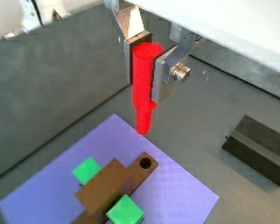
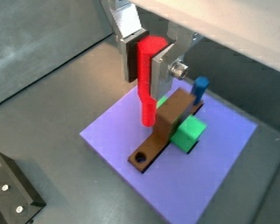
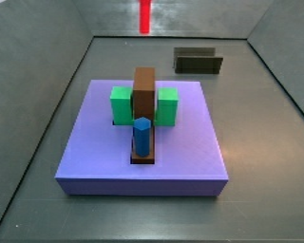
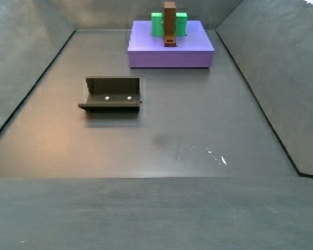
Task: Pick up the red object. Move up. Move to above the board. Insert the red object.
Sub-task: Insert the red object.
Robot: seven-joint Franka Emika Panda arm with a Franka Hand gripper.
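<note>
Grey floor, one board, two green blocks, tool grasping one red object

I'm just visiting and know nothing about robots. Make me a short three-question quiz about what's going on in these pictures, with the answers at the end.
1. True or false: the gripper holds the red object clear of the board in both wrist views.
2. Which stands at one end of the brown bar? A) the blue peg B) the fixture C) a yellow ball
3. How many green blocks flank the brown bar?

Key
1. True: the silver fingers clamp the red object's upper part and its tip hangs in the air above the board.
2. A.
3. Two, one on each side.
</note>
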